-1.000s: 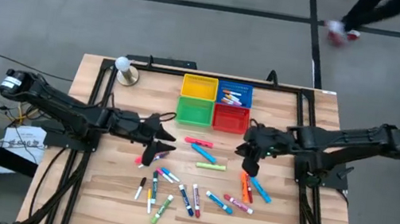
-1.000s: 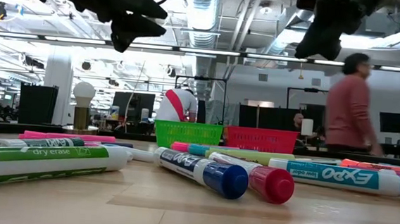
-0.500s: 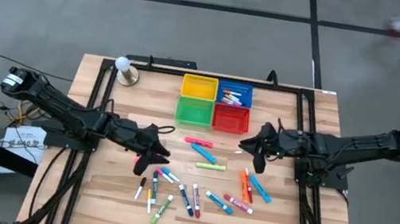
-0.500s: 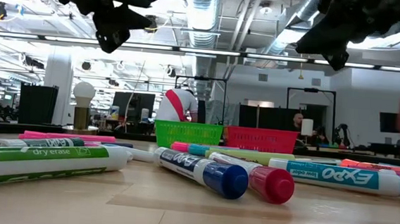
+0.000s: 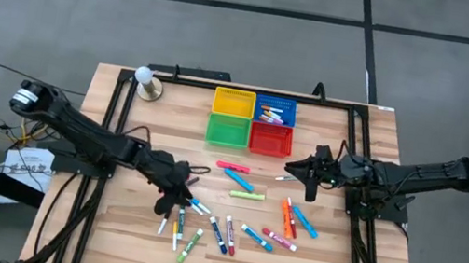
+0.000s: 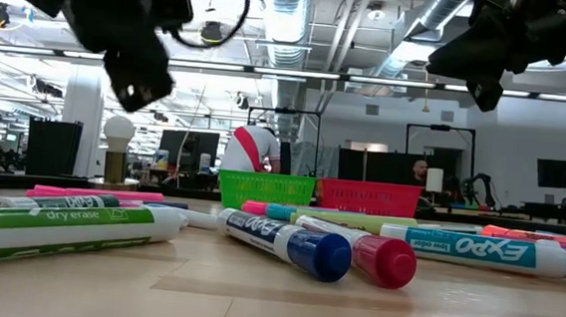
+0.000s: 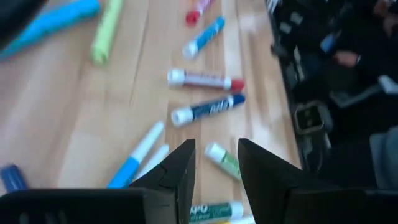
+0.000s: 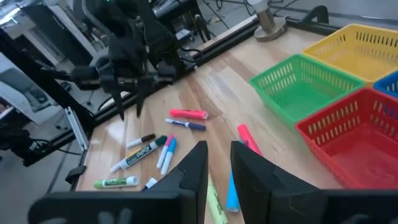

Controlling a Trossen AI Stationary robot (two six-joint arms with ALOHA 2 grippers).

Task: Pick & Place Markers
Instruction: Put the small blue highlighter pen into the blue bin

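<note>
Markers (image 5: 230, 216) scattered loose across the middle and near half of the table (image 5: 337, 261); a few more already lying in the blue basket (image 5: 276, 110). Yellow basket (image 5: 234, 101), green basket (image 5: 228, 131) and red basket (image 5: 271, 138) packed tight in a square at the far edge, blocking a straight run over them. Small lamp (image 5: 146, 82) at the far left corner.

Left gripper (image 5: 173, 199) low over the left end of the pile, fingers (image 7: 180, 171) parted with a gap, nothing between them. Right gripper (image 5: 314, 174) hanging right of the baskets, fingers (image 8: 193, 167) narrowly apart, empty.

Only visible in the low view: people in the room (image 6: 249, 146) behind. Visible in the high view and the right wrist view: red basket empty. Bare wood along the near edge and both side edges.
</note>
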